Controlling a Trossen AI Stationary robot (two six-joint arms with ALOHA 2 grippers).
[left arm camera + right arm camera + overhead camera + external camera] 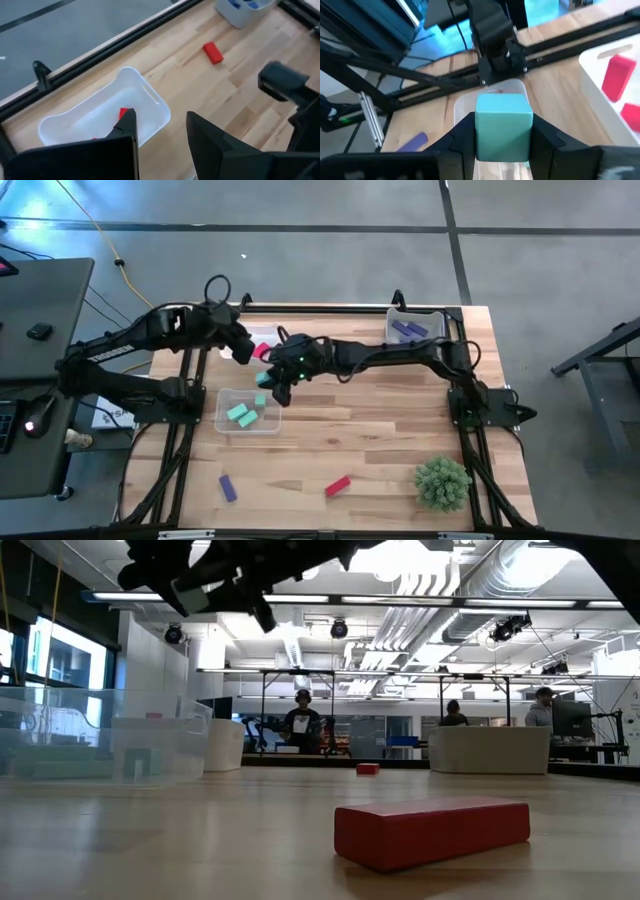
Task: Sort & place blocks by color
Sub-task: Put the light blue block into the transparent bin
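Note:
My right gripper (502,137) is shut on a teal cube (502,125) and hovers over the clear bin (222,396) that holds three teal blocks (240,415). In the high view the cube (262,380) shows beside that gripper (275,387). My left gripper (162,135) is open and empty, above the white bin (150,100) with a red block (123,113) in it. A red bar (338,486) and a purple bar (228,487) lie flat near the table's near edge. Another red block (212,52) lies on the table to the right of the white bin. My right gripper pinches the teal cube between its two fingers, one finger (462,137) on each of two opposite side faces (482,130). The fingers come from above, slanting down. The cube is lifted clear, tilted, over the clear bin (492,92).
A bin with purple blocks (415,328) stands at the far right corner. A green spiky plant ball (442,482) sits near the near right edge. The two arms reach close together over the table's far left part. People stand in the room behind (300,725).

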